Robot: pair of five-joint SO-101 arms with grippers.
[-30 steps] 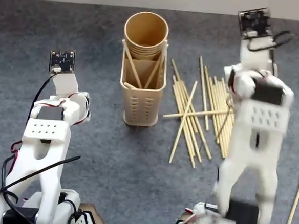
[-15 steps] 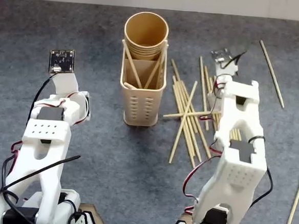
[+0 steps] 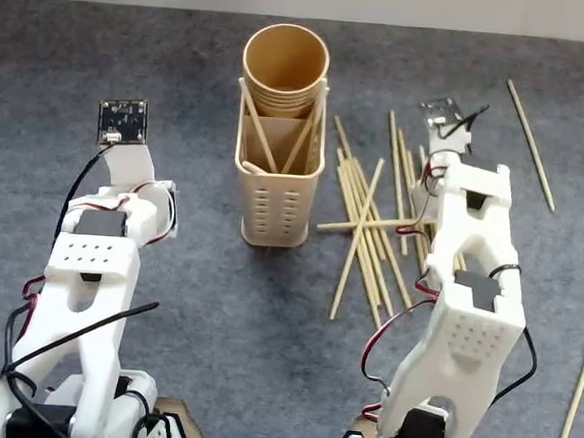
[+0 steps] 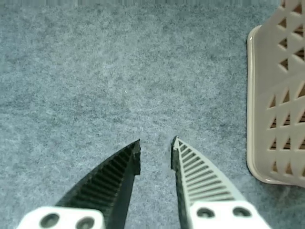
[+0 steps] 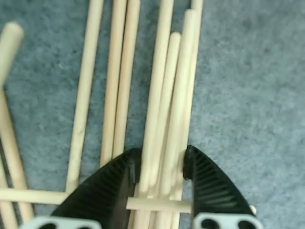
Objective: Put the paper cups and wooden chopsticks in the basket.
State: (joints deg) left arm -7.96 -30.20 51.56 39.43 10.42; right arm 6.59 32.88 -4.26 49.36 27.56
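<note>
The beige slotted basket (image 3: 273, 193) lies on the grey carpet, with stacked paper cups (image 3: 285, 66) at its far end and three chopsticks (image 3: 261, 137) inside. A loose pile of wooden chopsticks (image 3: 372, 220) spreads to its right. My right arm (image 3: 467, 221) leans over that pile. My right gripper (image 5: 161, 157) is down on the carpet, closing on a bundle of chopsticks (image 5: 169, 95) that still lie flat. My left gripper (image 4: 156, 145) hovers over bare carpet, slightly open and holding nothing, with the basket wall (image 4: 279, 95) beside it.
One stray chopstick (image 3: 530, 143) lies at the far right and another (image 3: 574, 407) near the right front edge. My left arm (image 3: 94, 255) stands left of the basket, with open carpet between them.
My right arm swung forward and down from a raised pose onto the chopstick pile, then shifted only slightly. The left arm, basket and cups kept still.
</note>
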